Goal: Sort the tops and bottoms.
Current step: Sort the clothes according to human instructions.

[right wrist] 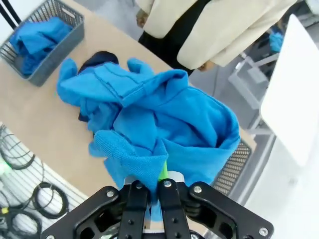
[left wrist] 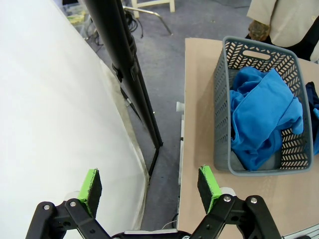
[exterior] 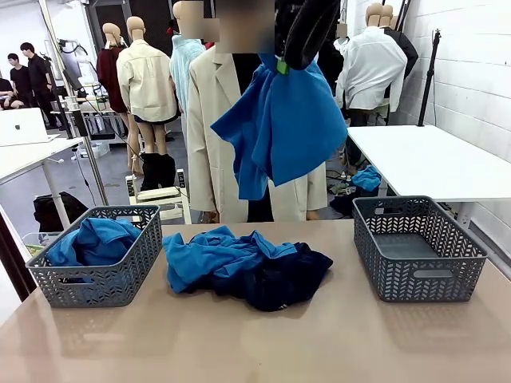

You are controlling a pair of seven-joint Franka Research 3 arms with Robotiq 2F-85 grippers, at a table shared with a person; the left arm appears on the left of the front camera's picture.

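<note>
Table (exterior: pixel 239 347), clothes pile (exterior: pixel 239 267) between grey baskets (exterior: pixel 96 285) (exterior: pixel 419 281)

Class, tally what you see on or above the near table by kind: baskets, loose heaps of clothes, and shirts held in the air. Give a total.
Grey baskets: 2
Heap of blue and dark clothes: 1
Blue shirt held in the air: 1
Total: 4

No text, label, brand, number or sign can be read anywhere.
</note>
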